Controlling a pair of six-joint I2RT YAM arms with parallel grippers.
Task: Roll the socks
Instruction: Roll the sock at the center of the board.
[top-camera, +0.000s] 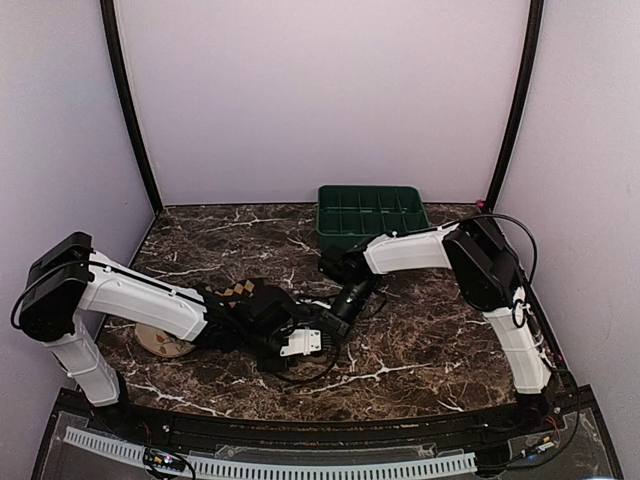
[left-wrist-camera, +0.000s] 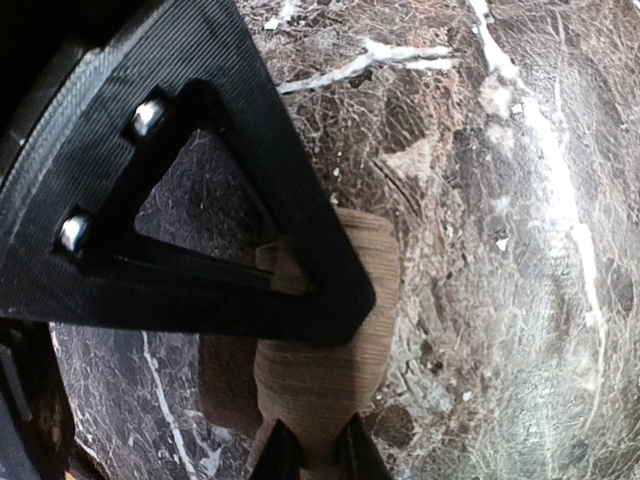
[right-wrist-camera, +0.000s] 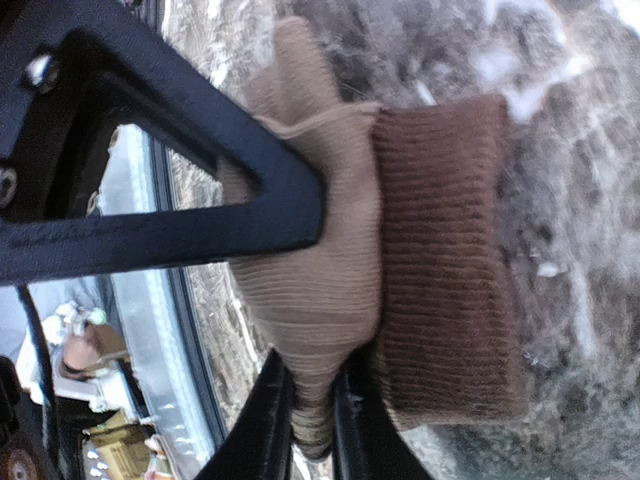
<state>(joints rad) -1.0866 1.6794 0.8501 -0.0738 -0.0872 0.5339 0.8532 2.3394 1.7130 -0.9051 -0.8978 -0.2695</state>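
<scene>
The plain tan-brown sock (right-wrist-camera: 310, 270) with a darker brown ribbed cuff (right-wrist-camera: 445, 260) lies bunched on the marble table. My right gripper (right-wrist-camera: 312, 420) is shut on a pinch of its tan fabric. My left gripper (left-wrist-camera: 310, 455) is shut on the same sock (left-wrist-camera: 330, 370) from the other side. In the top view both grippers meet at the table's middle, the left (top-camera: 300, 328) and the right (top-camera: 333, 317), and they hide the tan sock. A diamond-check sock (top-camera: 238, 291) lies beside the left wrist, partly under the arm.
A green compartment tray (top-camera: 371, 213) stands at the back centre. A round cream dish (top-camera: 160, 343) lies under the left arm at the near left. A black cable (top-camera: 300, 375) loops on the table near the grippers.
</scene>
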